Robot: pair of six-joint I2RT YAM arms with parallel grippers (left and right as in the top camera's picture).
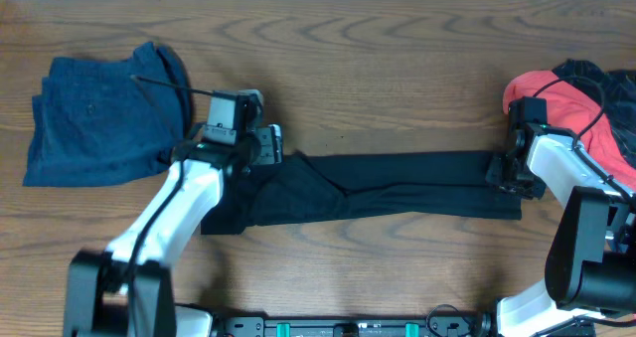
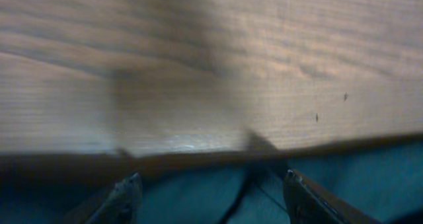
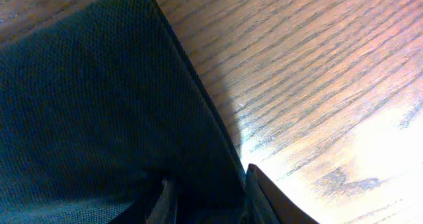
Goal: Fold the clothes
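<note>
The clothes in hand are a black shirt [image 1: 397,188] folded into a long narrow strip across the middle of the table [image 1: 378,69]. My left gripper [image 1: 268,144] hovers over the strip's upper left corner. In the left wrist view it [image 2: 215,184] is open, its fingers wide apart over flat dark fabric [image 2: 370,178] with nothing pinched. My right gripper [image 1: 502,170] is at the strip's right end. In the right wrist view its jaws [image 3: 211,194] stand part open astride the edge of the fabric [image 3: 86,105], which lies flat on the wood.
A folded blue garment [image 1: 94,118] lies at the back left, close behind my left arm. A heap of red and dark clothes [image 1: 566,98] sits at the right edge beside my right arm. Bare wood runs along the back of the table.
</note>
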